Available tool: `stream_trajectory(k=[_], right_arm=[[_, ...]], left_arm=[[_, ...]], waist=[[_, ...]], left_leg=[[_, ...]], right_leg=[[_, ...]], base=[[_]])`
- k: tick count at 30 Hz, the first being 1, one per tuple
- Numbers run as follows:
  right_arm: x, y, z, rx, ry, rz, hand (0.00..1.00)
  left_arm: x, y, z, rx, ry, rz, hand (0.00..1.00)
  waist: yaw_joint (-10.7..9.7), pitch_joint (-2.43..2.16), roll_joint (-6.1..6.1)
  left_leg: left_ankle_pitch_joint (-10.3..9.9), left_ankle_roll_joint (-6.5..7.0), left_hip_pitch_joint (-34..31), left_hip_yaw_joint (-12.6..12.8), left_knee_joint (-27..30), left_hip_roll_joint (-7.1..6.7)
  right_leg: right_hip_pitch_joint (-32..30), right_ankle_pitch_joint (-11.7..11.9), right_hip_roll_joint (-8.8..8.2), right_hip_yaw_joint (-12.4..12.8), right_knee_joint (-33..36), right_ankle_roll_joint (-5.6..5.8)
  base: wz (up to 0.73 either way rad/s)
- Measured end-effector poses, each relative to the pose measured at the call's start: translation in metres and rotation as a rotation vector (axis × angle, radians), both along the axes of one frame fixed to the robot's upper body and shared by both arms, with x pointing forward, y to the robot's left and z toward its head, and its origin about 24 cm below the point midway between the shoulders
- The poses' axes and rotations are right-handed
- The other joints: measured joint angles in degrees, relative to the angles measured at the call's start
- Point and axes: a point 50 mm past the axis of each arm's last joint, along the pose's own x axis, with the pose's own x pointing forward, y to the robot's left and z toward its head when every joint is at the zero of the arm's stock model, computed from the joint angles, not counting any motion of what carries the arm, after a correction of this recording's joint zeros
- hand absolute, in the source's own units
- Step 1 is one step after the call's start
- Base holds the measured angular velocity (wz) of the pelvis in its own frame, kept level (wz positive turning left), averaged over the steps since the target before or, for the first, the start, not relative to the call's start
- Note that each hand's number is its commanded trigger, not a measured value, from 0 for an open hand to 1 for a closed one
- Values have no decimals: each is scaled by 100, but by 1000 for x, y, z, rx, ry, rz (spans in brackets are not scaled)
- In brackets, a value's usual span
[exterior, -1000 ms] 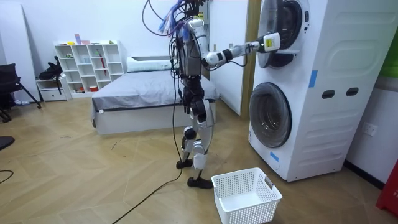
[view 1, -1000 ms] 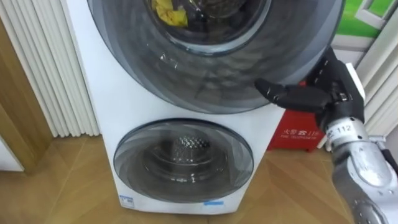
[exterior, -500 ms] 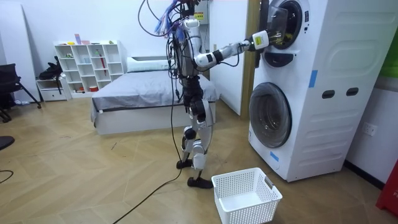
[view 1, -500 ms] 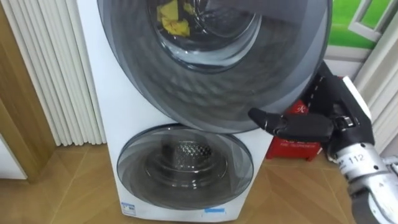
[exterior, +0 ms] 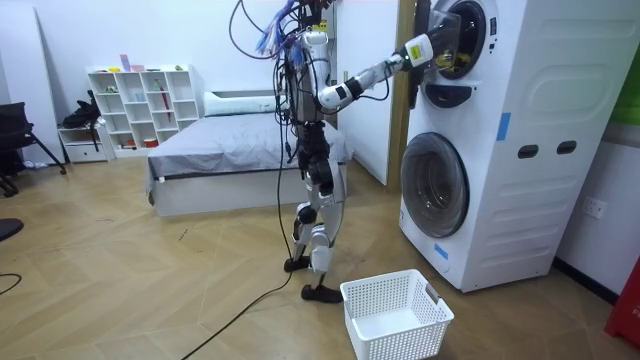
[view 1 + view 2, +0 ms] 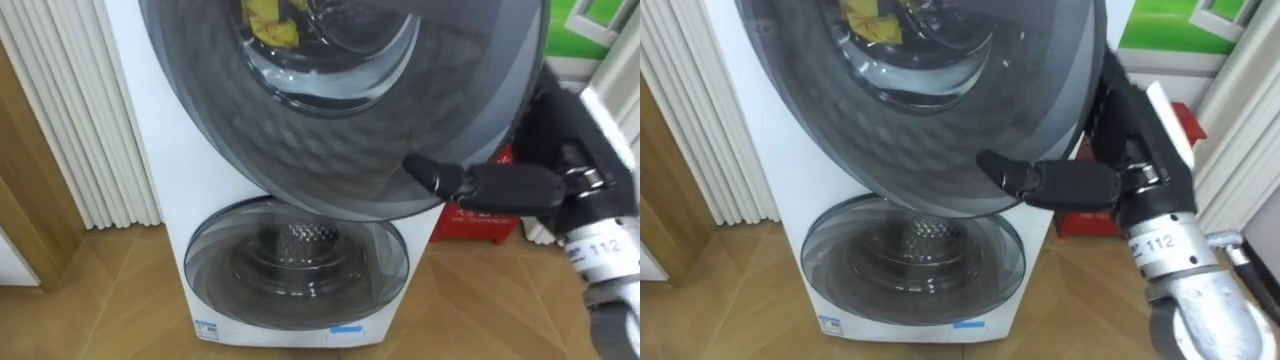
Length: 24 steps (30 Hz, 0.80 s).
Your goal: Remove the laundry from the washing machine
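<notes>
One yellow garment is seen through the glass of the upper door. It lies inside the upper drum of the washing machine, beside darker cloth that cannot be made out.

The upper door is swung partly out from the washing machine's front. Its lower right rim is hooked by the open right robot hand: the thumb is laid across the door's front face, and the fingers are passed up behind the rim.

Lower on the washing machine, the lower door is closed flat, and a perforated metal drum is visible behind its glass.

To the right of the washing machine, at floor level, a red box is partly hidden by the robot hand. To its left, a white ribbed panel is set against the wall.

From the room view, the robot is shown standing upright before the washing machine with its right arm raised to the upper door. A white basket is placed on the wooden floor in front of the washing machine, just beside the robot's feet. A bed and a white shelf are located farther from the washing machine, beyond the robot.
</notes>
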Motion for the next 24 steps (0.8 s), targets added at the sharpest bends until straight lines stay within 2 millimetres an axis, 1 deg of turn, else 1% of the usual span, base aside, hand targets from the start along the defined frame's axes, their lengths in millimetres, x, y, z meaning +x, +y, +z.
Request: stream_trajectory(k=[1,2,3,5,11,14,15,17,19,24], right_arm=[[-3,1,5,1,-35,7,0],[-4,1,7,1,-46,8,0],[-5,2,8,1,-57,12,0],[-6,2,9,6,-62,18,0],[-9,3,14,-21,-86,47,0],[-8,5,20,-39,-114,71,0],[-8,5,23,-45,-124,78,0],[-9,6,24,-44,-130,94,0],[-11,8,25,-41,-138,132,0],[-15,16,28,-25,-154,219,0]], left_arm=[[-1,0,0,0,0,0,0],[-1,0,0,-1,1,1,0],[-3,0,-1,-3,5,3,0],[-5,-1,-1,-8,13,3,0],[-4,-2,-2,-25,15,0,0],[-4,-2,-2,-25,12,-1,0],[-4,-2,-1,-25,11,0,0],[-3,-1,-1,-26,9,8,0],[-1,1,-1,-25,3,12,0],[4,2,-1,-22,-9,6,0]], waist=[[1,-8,-11],[-1,-10,-9],[1,-27,-30],[-3,-42,-54],[-16,-42,-64],[-18,-32,-75],[-8,-24,-67],[8,-23,-85],[11,-22,-111],[8,-24,-107]], left_leg=[[0,0,-2,2,-6,0],[0,0,-2,5,-8,1],[0,0,3,17,-8,3],[0,0,8,28,-8,6],[0,0,9,85,-6,9],[0,0,16,129,-2,8],[0,0,11,162,-1,8],[0,0,9,172,2,10],[0,0,-3,173,0,15],[0,0,-8,183,-4,12]], right_leg=[[8,0,5,0,-28,0],[8,0,7,0,-32,0],[8,0,8,3,-32,0],[9,0,6,-1,-27,0],[-8,0,-5,6,6,0],[-16,0,-13,26,19,0],[-16,-1,-14,54,1,2],[-19,-3,-13,103,-25,5],[-38,-2,-8,120,-21,4],[-44,1,-2,130,-21,3]], base=[[0],[0],[-3],[-2],[0],[0],[-4],[-4],[-2],[-1]])
